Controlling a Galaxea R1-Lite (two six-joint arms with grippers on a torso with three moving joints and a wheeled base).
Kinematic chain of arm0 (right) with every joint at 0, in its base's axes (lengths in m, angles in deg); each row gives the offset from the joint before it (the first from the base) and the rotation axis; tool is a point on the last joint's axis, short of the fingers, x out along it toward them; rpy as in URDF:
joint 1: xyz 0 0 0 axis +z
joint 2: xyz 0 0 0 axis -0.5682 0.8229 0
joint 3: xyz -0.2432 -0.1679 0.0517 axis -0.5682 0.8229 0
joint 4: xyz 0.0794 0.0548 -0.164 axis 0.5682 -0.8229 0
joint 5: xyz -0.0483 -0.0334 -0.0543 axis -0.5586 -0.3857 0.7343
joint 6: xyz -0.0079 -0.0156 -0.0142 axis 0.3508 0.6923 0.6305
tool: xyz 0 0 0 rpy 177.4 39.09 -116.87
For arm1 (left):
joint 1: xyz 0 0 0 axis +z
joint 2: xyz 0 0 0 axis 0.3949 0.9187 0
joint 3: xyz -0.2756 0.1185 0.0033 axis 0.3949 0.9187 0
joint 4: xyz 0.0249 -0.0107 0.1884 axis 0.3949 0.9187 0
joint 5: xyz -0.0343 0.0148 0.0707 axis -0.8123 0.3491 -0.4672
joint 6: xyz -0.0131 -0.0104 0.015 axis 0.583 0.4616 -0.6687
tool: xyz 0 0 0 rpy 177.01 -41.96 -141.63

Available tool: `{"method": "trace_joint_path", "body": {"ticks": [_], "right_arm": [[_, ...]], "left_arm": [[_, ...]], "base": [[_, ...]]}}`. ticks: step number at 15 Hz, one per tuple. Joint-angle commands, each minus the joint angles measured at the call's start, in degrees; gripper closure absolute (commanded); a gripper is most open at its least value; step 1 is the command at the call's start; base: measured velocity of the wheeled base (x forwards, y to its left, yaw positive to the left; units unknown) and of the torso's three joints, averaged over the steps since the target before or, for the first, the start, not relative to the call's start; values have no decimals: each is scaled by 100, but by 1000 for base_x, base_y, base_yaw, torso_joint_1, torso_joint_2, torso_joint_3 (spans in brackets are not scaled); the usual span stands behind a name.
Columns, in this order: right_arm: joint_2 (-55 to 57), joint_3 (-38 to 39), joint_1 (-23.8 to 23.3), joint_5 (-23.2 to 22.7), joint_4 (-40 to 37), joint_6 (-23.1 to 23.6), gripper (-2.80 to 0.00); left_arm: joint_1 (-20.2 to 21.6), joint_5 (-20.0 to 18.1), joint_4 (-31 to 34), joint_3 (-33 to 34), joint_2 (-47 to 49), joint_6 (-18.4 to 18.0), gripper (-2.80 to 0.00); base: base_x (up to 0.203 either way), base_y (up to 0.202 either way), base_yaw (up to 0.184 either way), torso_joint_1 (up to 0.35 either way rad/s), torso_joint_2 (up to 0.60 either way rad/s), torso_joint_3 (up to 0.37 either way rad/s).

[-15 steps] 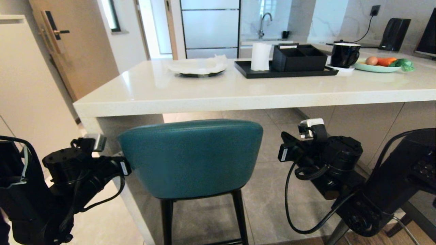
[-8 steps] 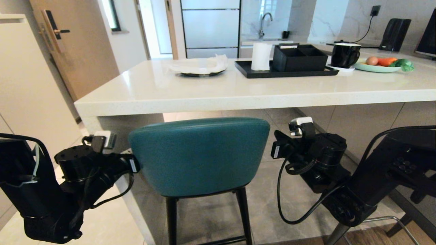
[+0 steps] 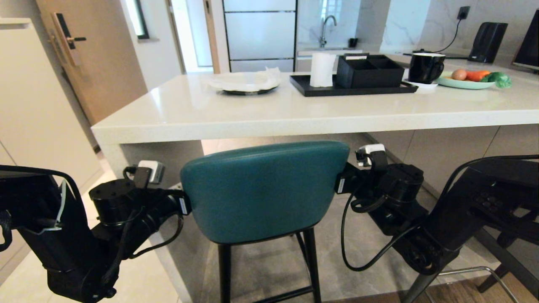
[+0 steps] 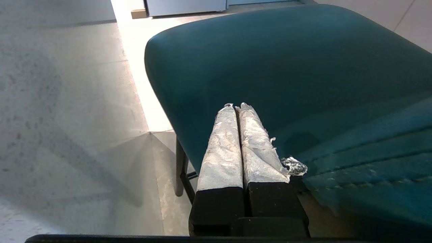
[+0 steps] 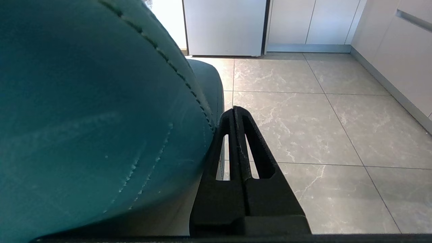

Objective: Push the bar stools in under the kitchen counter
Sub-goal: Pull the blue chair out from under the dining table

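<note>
The teal stool's back point(image 3: 263, 191) fills the gap between both end effectors; open tiled floor point(image 3: 269, 261) lies beyond it beneath the desk's front edge point(image 3: 294, 124).

Both arms reach forward at the same low level, one on each side, forearms angled inward. The left gripper point(image 4: 236, 108) has its foil-wrapped fingers point(image 4: 222, 145) pressed flat together, pointing away from the robot and slightly to the right. The right gripper point(image 5: 235, 109) likewise has its black fingers point(image 5: 251, 141) closed tip to tip, pointing forward and slightly to the left. Black cables loop beneath each wrist, and a small white block sits atop each wrist housing.
</note>
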Motion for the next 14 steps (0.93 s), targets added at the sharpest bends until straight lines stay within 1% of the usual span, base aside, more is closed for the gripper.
{"method": "trace_joint_path", "body": {"ticks": [1, 3, 5, 7, 8, 10, 12, 14], "right_arm": [[-59, 96, 21, 2, 77, -8, 0], [-206, 353, 165, -18, 81, -8, 0], [-402, 679, 525, -123, 89, -8, 0], [-663, 1081, 919, -274, 96, -1, 0], [-712, 1148, 976, -321, 102, 1, 0], [-727, 1141, 835, -295, 117, -8, 0], [-883, 1177, 445, -331, 129, -5, 0], [-1020, 1199, -22, -514, 113, -3, 0]], "left_arm": [[76, -4, -43, 38, -30, 0, 0], [114, 95, -43, 112, -56, 17, 0], [153, 163, -43, 129, -54, 17, 0], [388, 139, -43, 129, -77, 17, 0], [459, 137, -43, 129, -105, 17, 0], [589, 136, -43, 116, -127, 17, 0], [638, 128, -43, 134, -144, 17, 0], [617, 121, -43, 147, -160, 17, 0]], "base": [[0, 0, 0, 0, 0, 0], [0, 0, 0, 0, 0, 0], [0, 0, 0, 0, 0, 0], [0, 0, 0, 0, 0, 0], [0, 0, 0, 0, 0, 0], [0, 0, 0, 0, 0, 0], [0, 0, 0, 0, 0, 0], [0, 0, 0, 0, 0, 0]]}}
